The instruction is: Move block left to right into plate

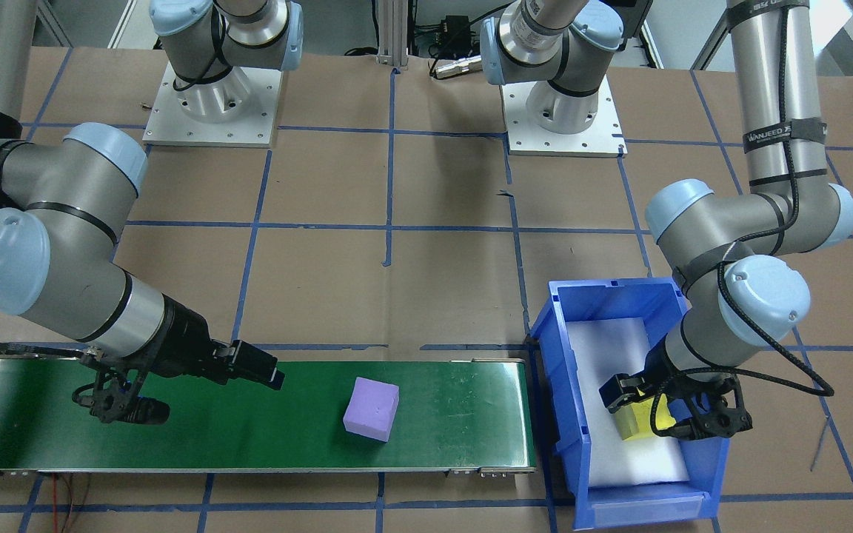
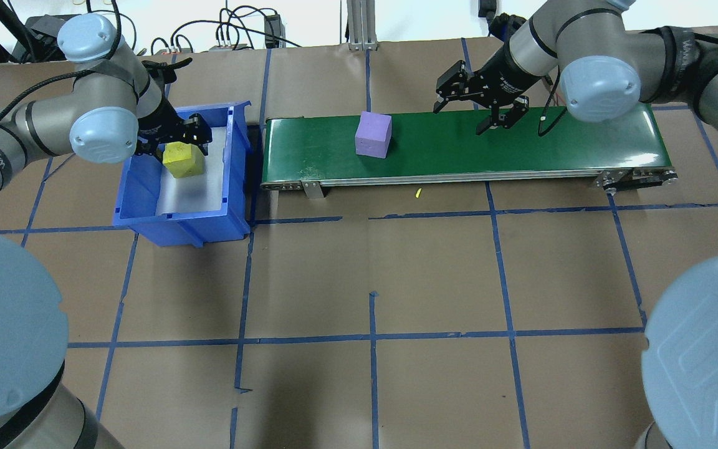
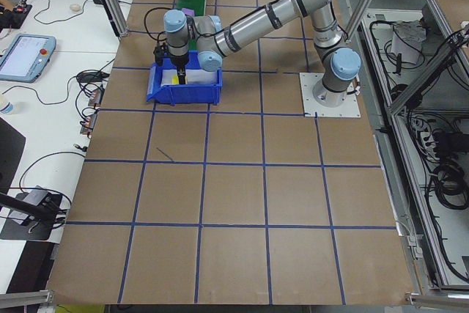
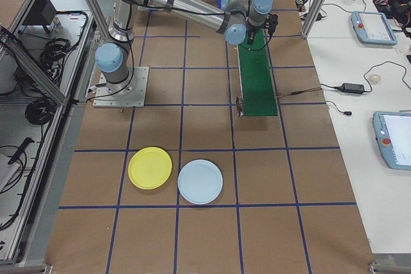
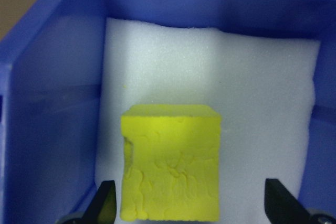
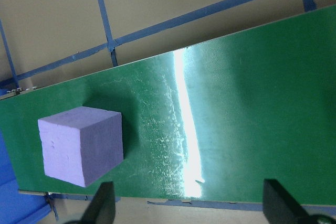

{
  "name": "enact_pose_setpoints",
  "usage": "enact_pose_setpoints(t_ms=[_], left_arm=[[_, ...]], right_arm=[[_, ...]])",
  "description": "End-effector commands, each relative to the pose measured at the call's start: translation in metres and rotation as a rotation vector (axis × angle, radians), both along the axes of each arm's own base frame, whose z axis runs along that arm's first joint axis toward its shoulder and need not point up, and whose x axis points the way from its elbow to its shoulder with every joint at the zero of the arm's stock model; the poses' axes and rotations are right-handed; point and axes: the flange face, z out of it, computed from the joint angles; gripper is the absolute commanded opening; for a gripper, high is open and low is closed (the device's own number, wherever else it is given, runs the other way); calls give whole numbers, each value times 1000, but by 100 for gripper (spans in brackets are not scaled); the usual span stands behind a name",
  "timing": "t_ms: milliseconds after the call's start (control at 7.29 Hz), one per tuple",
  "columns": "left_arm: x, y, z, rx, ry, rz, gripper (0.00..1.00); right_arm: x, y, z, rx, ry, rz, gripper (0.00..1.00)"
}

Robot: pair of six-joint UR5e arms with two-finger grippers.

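While the yellow block rests on the white foam liner inside the blue bin, near the table's left end, it is bracketed by the left pincer, whose fingers are spread wide and are seen apart from the block's sides in the wrist view. A poor grasp is the main risk judged from here: the block sits closer to one finger than the other, so it could be nudged sideways or twisted as the fingers close, and soft foam could be pinched at a corner and slip. The bin's near wall could also be clipped on the way out. The left arm is bent sharply at the elbow, its wrist pointed down into the bin. The right pincer hangs open above the green conveyor belt, beside but apart from a purple block lying on the belt. The yellow plate lies well apart on the table's right end, beside a pale blue plate.
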Motion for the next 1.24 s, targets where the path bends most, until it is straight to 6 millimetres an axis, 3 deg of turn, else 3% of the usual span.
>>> enact_pose_setpoints(t_ms=[0,137,412,549,686,824,961,1098], left_arm=[[-1,1,0,0,9,-44,36],[-1,-2,5,-11,4,-87,25],[-1,-4,19,-36,1,-68,23],[-8,1,50,-63,25,-59,24],[-18,13,97,-59,95,-38,24],[-39,26,131,-31,105,-52,24],[-86,37,151,-51,95,-112,24],[-115,43,154,-55,98,-125,24]], right_arm=[[0,1,-12,27,1,-16,100],[0,-1,-13,28,1,-17,100],[0,-3,-15,28,4,-14,100],[-2,-5,-15,27,13,-18,100],[-2,-5,-16,27,14,-18,100],[-2,-8,-14,14,14,-19,100],[-2,-12,-8,4,16,-25,100],[-2,-14,-9,5,16,-30,100]])
